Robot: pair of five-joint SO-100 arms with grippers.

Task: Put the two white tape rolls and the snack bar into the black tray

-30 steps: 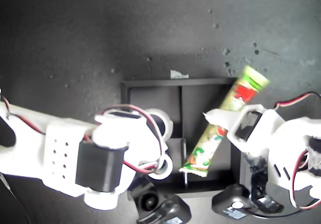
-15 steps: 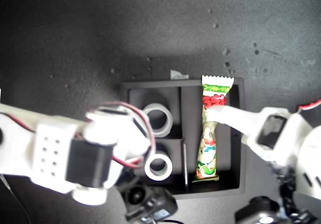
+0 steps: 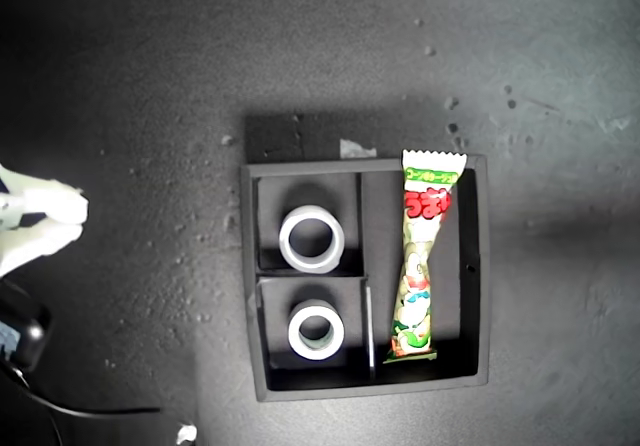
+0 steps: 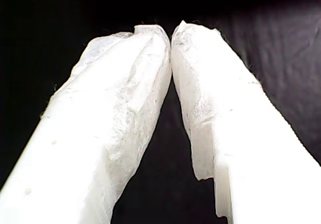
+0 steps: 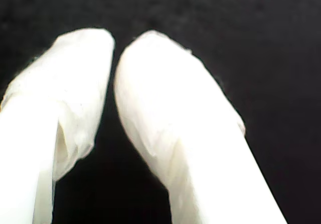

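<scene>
The black tray (image 3: 478, 266) lies in the middle of the exterior view. One white tape roll (image 3: 311, 238) rests in its upper small compartment and a second tape roll (image 3: 316, 330) in the lower one. The snack bar (image 3: 422, 256) lies lengthwise in the long compartment on the exterior view's right. One arm's white gripper (image 3: 72, 216) shows at the exterior view's left edge, well clear of the tray; I cannot tell which arm it is. My first gripper (image 4: 171, 35) is shut on nothing over dark surface. My second gripper (image 5: 115, 53) is shut and holds nothing.
A dark square patch (image 3: 295, 136) and a small white scrap (image 3: 355, 148) sit at the tray's far edge. A black device with a cable (image 3: 20, 338) is at the exterior view's lower left. Another white scrap (image 3: 185, 432) lies near the bottom edge.
Both arms have pulled away from over the tray; only one gripper shows at the exterior view's left edge. The snack bar, tilted and held a second ago, lies in the long compartment with its far end up on the tray's rim.
</scene>
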